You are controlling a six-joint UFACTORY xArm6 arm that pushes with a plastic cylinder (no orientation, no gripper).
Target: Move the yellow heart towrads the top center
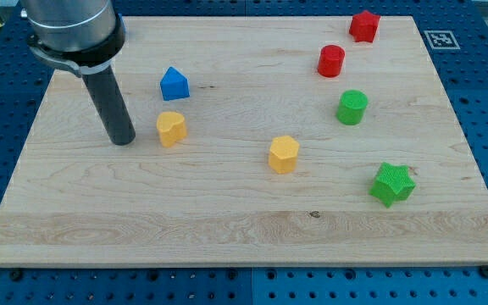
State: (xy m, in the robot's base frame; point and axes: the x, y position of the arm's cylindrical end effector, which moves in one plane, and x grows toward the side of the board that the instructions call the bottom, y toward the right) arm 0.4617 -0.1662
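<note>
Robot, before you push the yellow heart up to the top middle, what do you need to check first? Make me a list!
1. Is my tip on the board, close to the yellow heart? Ok: it sits just to the view's left of it, with a small gap.
2. Am I on the right side to push it toward the top center? Not ok: I am beside it, not below it.
3. Is the blue block out of the way? Not ok: it sits just above the heart.
4. Could I mix up the yellow hexagon block? Ok: it lies well to the view's right.
5. Is the top middle of the wooden board free? Ok.
</note>
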